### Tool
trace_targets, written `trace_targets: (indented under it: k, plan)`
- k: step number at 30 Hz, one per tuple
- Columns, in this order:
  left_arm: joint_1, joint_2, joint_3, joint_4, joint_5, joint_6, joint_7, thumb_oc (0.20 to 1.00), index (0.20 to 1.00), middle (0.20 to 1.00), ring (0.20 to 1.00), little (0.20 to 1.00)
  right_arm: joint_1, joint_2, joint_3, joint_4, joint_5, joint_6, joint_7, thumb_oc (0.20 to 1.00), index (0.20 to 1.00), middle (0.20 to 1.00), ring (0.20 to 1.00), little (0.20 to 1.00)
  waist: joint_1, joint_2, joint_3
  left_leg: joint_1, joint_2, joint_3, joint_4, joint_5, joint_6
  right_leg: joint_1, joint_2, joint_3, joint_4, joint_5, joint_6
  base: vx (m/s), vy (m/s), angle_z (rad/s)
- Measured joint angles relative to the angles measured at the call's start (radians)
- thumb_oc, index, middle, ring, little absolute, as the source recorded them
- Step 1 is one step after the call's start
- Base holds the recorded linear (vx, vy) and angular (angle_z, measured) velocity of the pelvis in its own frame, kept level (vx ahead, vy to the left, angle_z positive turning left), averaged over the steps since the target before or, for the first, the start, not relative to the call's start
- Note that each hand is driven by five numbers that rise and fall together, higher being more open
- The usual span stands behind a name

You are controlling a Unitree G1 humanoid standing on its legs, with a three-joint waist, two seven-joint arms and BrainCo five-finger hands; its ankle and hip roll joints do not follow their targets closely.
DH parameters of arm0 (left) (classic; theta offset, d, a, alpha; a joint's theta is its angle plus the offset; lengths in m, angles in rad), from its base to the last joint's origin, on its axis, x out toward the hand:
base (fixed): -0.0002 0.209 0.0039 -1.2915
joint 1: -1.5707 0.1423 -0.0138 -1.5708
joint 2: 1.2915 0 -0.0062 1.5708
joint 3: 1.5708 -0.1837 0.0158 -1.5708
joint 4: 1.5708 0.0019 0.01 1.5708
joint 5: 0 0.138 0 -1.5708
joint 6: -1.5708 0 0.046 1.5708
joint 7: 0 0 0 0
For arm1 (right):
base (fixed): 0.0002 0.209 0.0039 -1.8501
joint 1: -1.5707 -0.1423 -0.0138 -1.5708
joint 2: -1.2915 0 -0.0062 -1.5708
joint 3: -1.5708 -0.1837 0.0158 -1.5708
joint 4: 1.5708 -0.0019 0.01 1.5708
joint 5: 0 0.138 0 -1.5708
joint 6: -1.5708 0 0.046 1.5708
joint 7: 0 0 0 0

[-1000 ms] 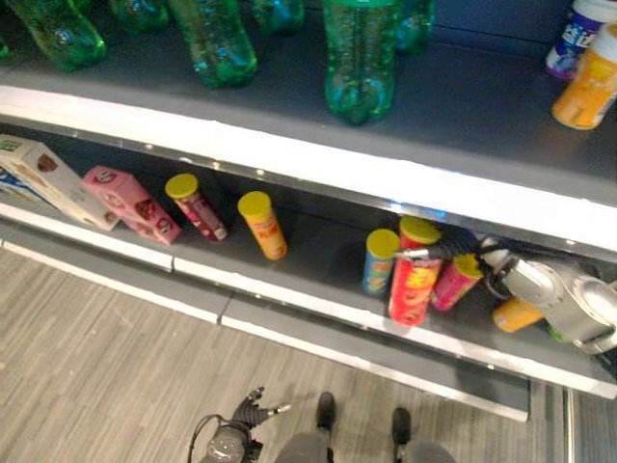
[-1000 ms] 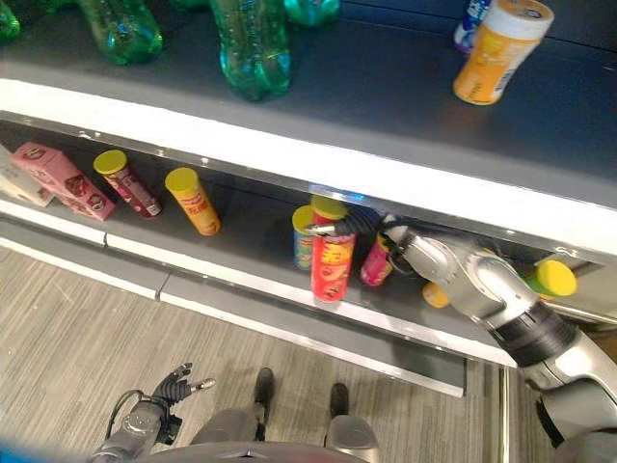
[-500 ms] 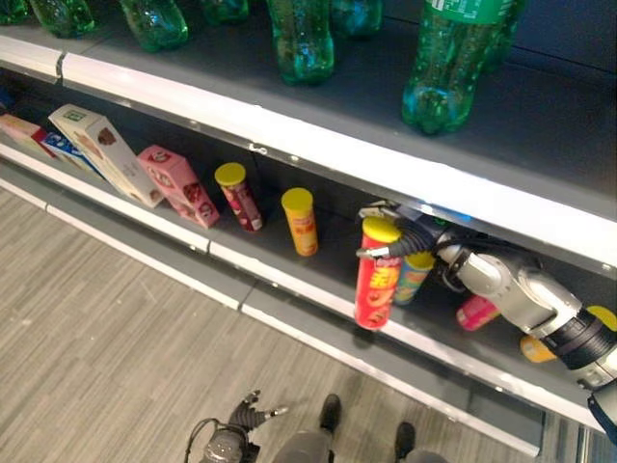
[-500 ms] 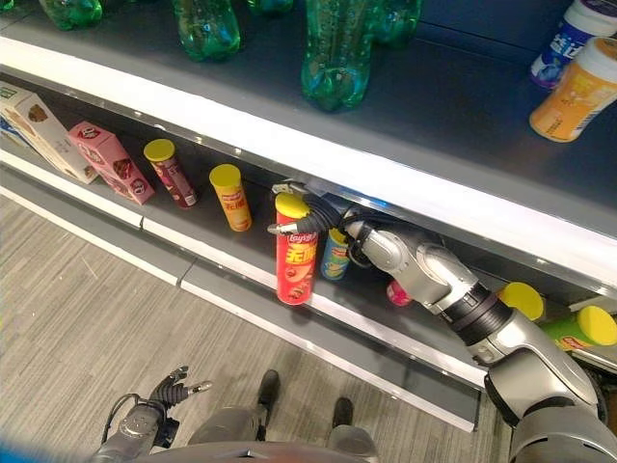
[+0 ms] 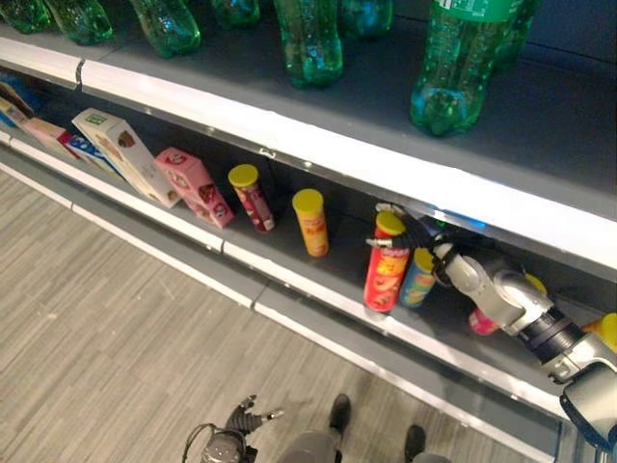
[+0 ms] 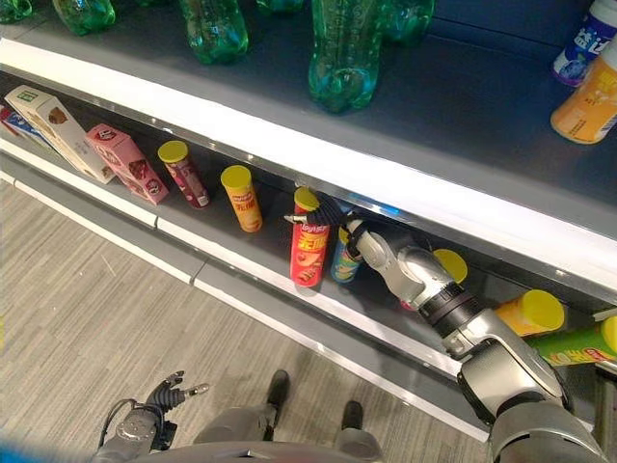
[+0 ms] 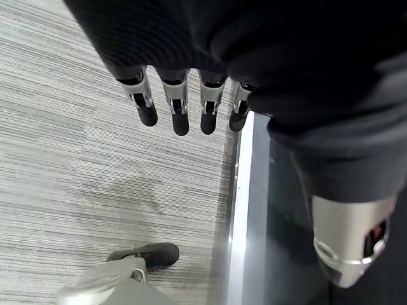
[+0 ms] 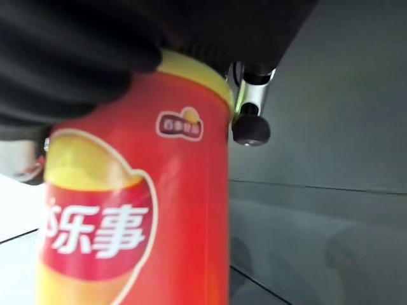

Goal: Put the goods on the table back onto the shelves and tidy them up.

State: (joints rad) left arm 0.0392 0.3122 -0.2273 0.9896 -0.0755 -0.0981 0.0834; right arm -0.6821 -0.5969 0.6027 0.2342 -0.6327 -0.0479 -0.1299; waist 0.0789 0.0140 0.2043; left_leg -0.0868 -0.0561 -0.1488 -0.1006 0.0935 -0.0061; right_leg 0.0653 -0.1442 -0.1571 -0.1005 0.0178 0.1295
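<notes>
A tall red chip can [image 5: 387, 273] with a yellow lid stands upright on the lower shelf [image 5: 342, 256], close to its front edge. My right hand [image 6: 331, 212] reaches in under the upper shelf and is shut on the can's top, with a fingertip [image 8: 250, 130] beside the lid in the right wrist view. The same red can [image 8: 133, 222] appears there from very close. Right behind it a blue can [image 5: 419, 278] stands upright. My left hand [image 7: 180, 108] hangs low over the floor, fingers straight and holding nothing.
Green bottles [image 5: 453, 72] line the upper shelf, and an orange bottle [image 6: 586, 96] stands at its right. On the lower shelf are leaning boxes [image 5: 125, 154], a pink box [image 5: 195, 185], a dark red can [image 5: 253, 196], an orange can [image 5: 312, 221], and cans standing at the right [image 6: 528, 313].
The camera has shifted. My right hand has carried the red can from over the shelf's front edge back onto the lower shelf, next to the blue can.
</notes>
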Motion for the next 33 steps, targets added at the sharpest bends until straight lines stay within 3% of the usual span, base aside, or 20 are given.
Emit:
trace_targets:
  k: [15, 22, 28, 33]
  plan:
    - [-0.044, -0.009, -0.023, -0.004, -0.039, -0.003, 0.041, 1.0, 1.0, 1.0, 1.0, 1.0, -0.063, 0.146, -0.024, 0.08, -0.077, 0.064, -0.189, 0.2, 0.2, 0.2, 0.2, 0.2, 0.014, 0.028, 0.011, -0.063, -0.006, -0.021, 0.0, 0.016, 0.0, -0.051, -0.001, -0.015, 0.0, 0.0, 0.001, -0.02, 0.049, 0.05]
    - [-0.103, -0.008, -0.026, -0.003, -0.079, -0.012, 0.064, 1.0, 1.0, 1.0, 1.0, 1.0, -0.153, 0.125, -0.026, 0.188, -0.077, 0.096, -0.235, 0.2, 0.2, 0.2, 0.2, 0.2, 0.022, 0.025, 0.061, -0.082, -0.008, -0.044, 0.006, 0.038, 0.001, -0.065, 0.007, -0.037, 0.0, 0.0, 0.001, -0.02, 0.027, 0.1]
    - [-0.124, -0.001, -0.041, -0.002, -0.08, -0.023, 0.065, 1.0, 1.0, 1.0, 1.0, 1.0, -0.196, 0.1, -0.008, 0.25, -0.114, 0.111, -0.267, 0.2, 0.2, 0.2, 0.2, 0.2, 0.059, 0.027, 0.096, -0.104, -0.002, -0.054, 0.006, 0.041, -0.007, -0.083, 0.015, -0.039, 0.0, 0.0, 0.001, -0.03, 0.004, 0.04]
    - [-0.125, 0.007, -0.043, -0.006, -0.082, -0.028, 0.065, 1.0, 1.0, 1.0, 1.0, 1.0, -0.272, 0.08, -0.015, 0.339, -0.116, 0.128, -0.303, 0.2, 0.2, 0.2, 0.2, 0.2, 0.079, 0.045, 0.14, -0.143, 0.0, -0.062, 0.006, 0.056, -0.009, -0.119, 0.019, -0.042, 0.0, 0.003, -0.002, -0.03, 0.026, 0.05]
